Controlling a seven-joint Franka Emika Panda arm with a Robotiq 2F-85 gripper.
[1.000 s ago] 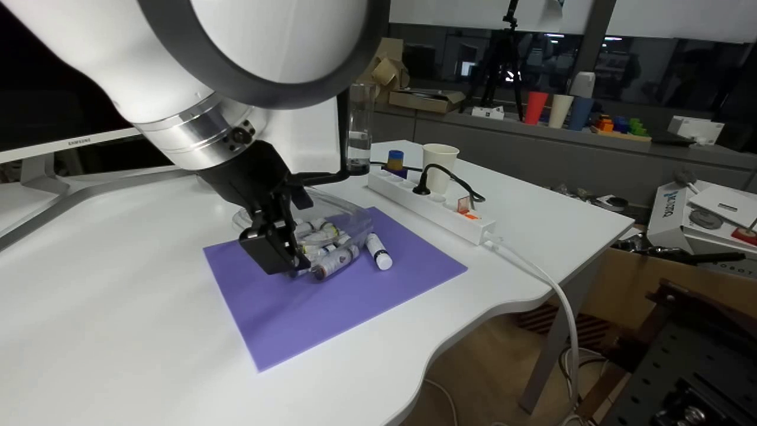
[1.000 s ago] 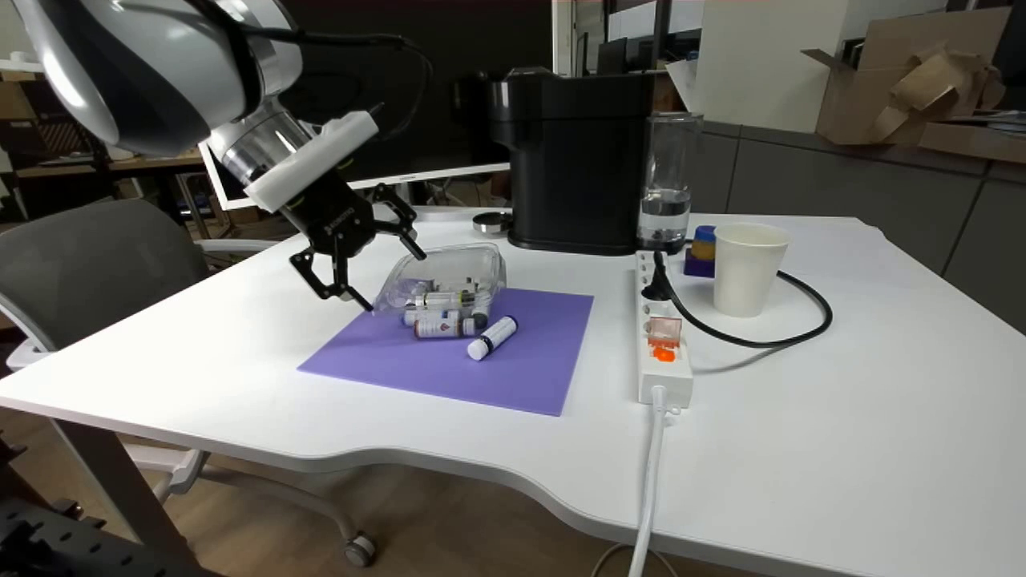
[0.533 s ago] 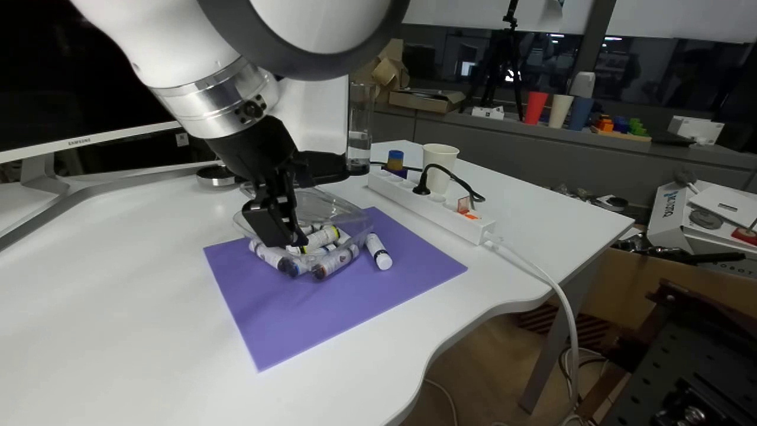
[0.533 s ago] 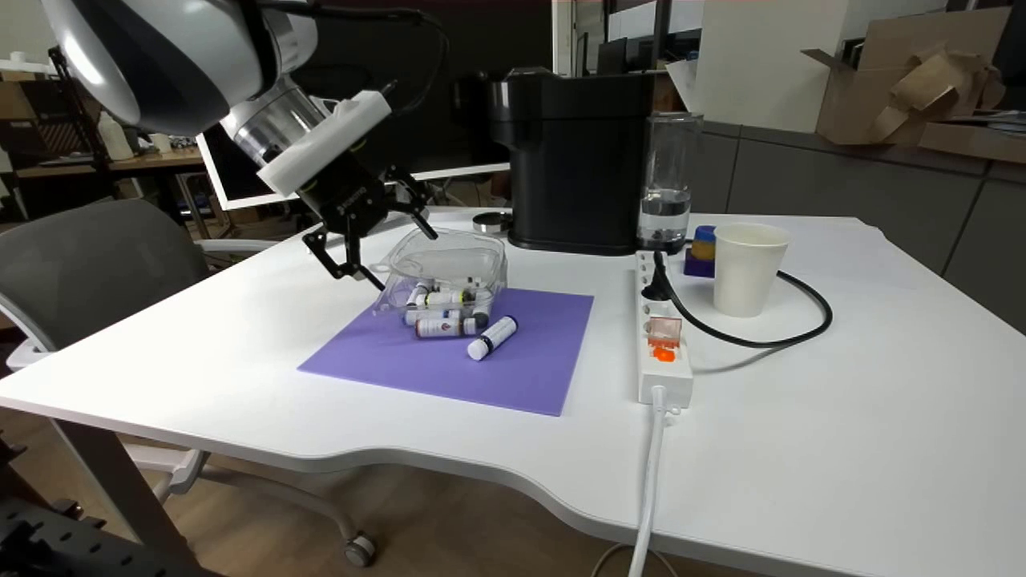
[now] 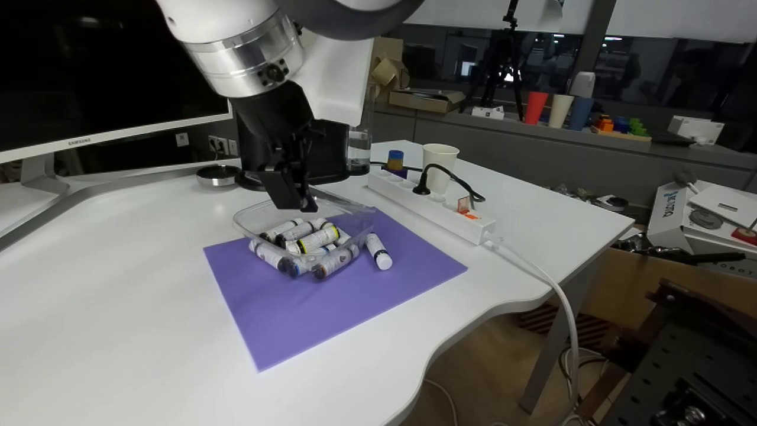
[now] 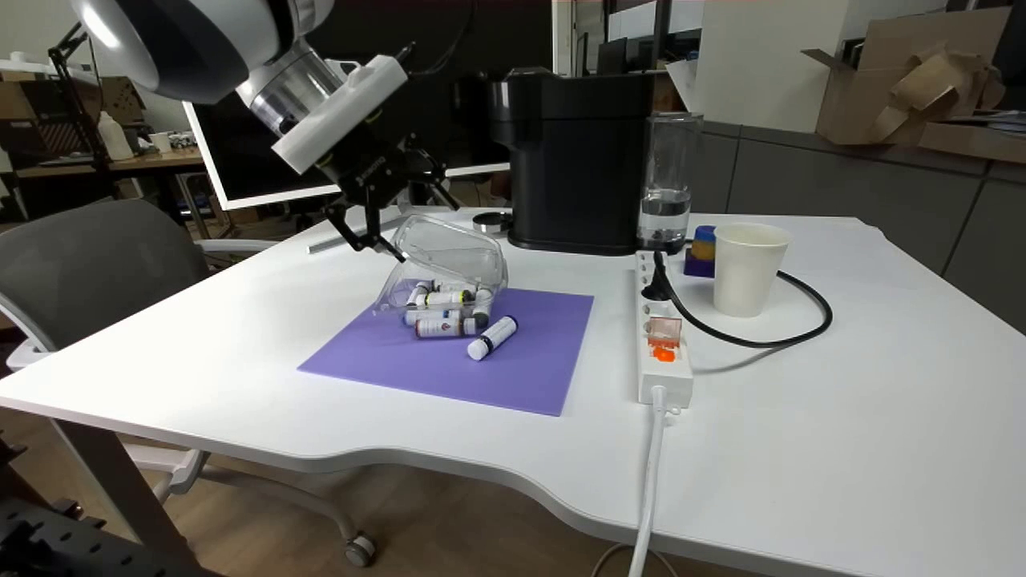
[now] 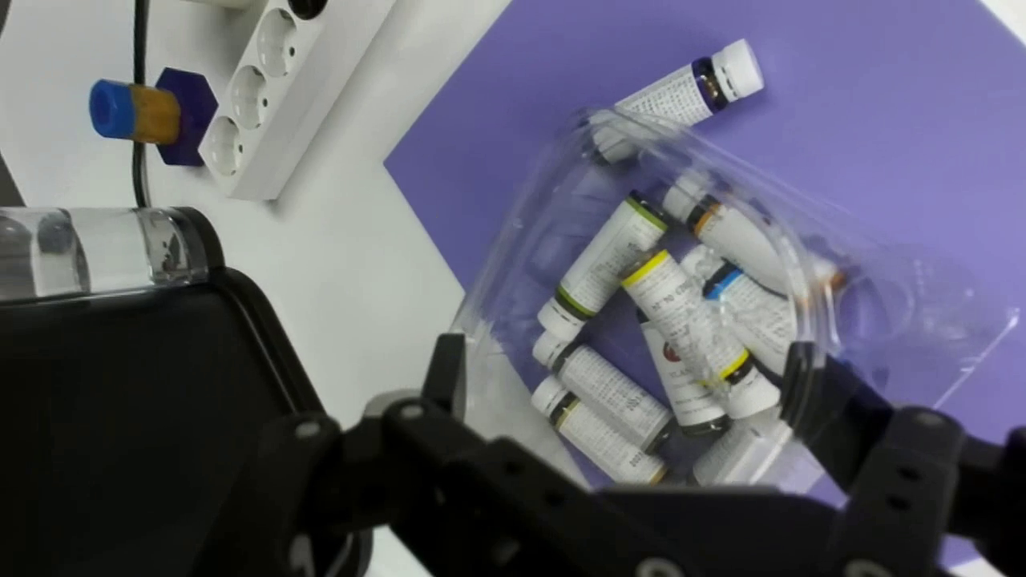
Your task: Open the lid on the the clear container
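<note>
The clear container [image 6: 393, 295] sits partly on the purple mat [image 6: 513, 385], with several small white-labelled bottles [image 6: 445, 299] in it. Its lid [image 6: 453, 244] stands raised and tilted, its left edge high and its right side low at the container. My gripper [image 6: 428, 232] is open, with its near fingertip at the lid's raised edge. In the wrist view the gripper [image 7: 625, 377] spans the container, and the lid's clear edge [image 7: 811, 316] passes over the right finger. The gripper also shows above the container in an exterior view [image 5: 306, 204].
A loose bottle [image 6: 493, 337] lies on the mat beside the container. A white power strip [image 6: 664, 353] with a black cable, a paper cup [image 6: 745, 272] and a blue-yellow piece [image 6: 702, 244] stand to the right. A tall black box [image 6: 581, 160] and a small metal dish [image 6: 490, 223] are behind.
My gripper has moved up and back, still open. The lid's left edge has risen with it, from lying low to a steep tilt. The container, bottles and mat have stayed in place.
</note>
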